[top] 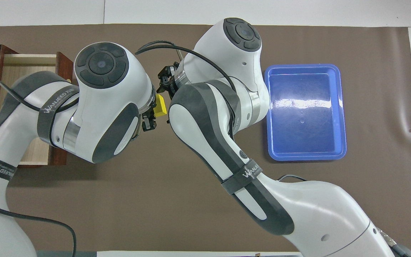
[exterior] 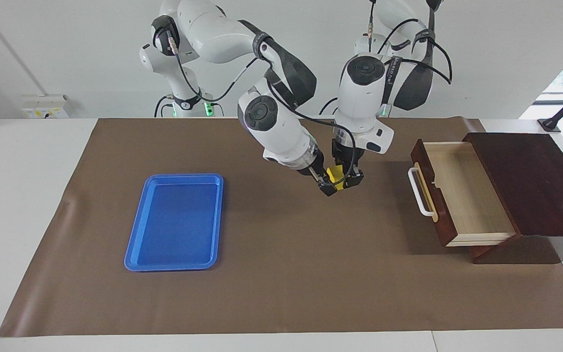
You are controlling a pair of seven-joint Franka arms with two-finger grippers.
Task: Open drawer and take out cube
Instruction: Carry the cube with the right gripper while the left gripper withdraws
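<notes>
Facing view: left gripper (exterior: 344,180) clamps the cube (exterior: 335,175) in the air over the mat (exterior: 281,274), between tray (exterior: 137,244) and pulled-out drawer (exterior: 462,195); right gripper (exterior: 329,188), jaws apart, reaches the cube.

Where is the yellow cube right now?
The cube is up in the left hand, above the brown mat between tray and drawer.

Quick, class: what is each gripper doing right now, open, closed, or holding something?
Left gripper: closed on the yellow cube, up over the mat.
Right gripper: open, at the cube.
</notes>
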